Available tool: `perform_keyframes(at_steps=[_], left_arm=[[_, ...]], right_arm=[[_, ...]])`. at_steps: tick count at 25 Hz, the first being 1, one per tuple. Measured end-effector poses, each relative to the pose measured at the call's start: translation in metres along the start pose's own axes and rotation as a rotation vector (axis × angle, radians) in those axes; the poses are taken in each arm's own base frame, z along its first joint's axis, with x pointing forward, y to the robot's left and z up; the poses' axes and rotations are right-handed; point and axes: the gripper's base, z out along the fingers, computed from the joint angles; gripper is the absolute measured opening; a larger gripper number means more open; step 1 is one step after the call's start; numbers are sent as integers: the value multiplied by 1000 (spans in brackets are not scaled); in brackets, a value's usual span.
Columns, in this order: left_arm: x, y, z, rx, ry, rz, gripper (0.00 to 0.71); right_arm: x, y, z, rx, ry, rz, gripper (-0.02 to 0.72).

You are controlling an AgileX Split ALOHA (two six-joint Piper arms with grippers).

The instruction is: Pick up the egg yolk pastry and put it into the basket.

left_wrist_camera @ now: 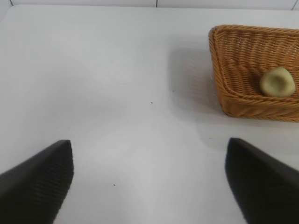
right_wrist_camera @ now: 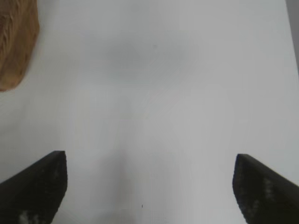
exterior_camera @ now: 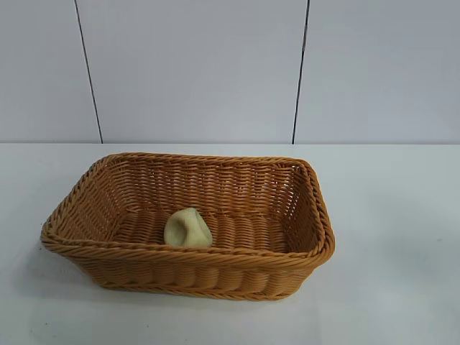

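The egg yolk pastry (exterior_camera: 188, 229), a small pale yellow puck with a dimple, lies tilted inside the orange-brown wicker basket (exterior_camera: 302, 215), near its front wall. The left wrist view also shows the pastry (left_wrist_camera: 277, 82) in the basket (left_wrist_camera: 233, 70). My left gripper (left_wrist_camera: 149, 182) is open and empty over bare table, well away from the basket. My right gripper (right_wrist_camera: 149, 186) is open and empty over bare table, with a corner of the basket (right_wrist_camera: 16, 42) at the edge of its view. Neither gripper shows in the exterior view.
The white table (exterior_camera: 388, 287) surrounds the basket on all sides. A grey panelled wall (exterior_camera: 194, 72) stands behind the table.
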Motion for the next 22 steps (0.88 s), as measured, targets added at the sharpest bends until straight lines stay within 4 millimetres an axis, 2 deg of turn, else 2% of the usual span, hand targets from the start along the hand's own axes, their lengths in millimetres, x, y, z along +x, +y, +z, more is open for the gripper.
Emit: perform_keyframes(at_steps=[8, 22], left_arm=[[0, 0, 0, 0, 0, 0, 637], [0, 0, 0, 0, 0, 0, 637]], right_arm=[[20, -1, -30, -7, -229, 6, 691], [20, -1, -30, -7, -234, 5, 691]])
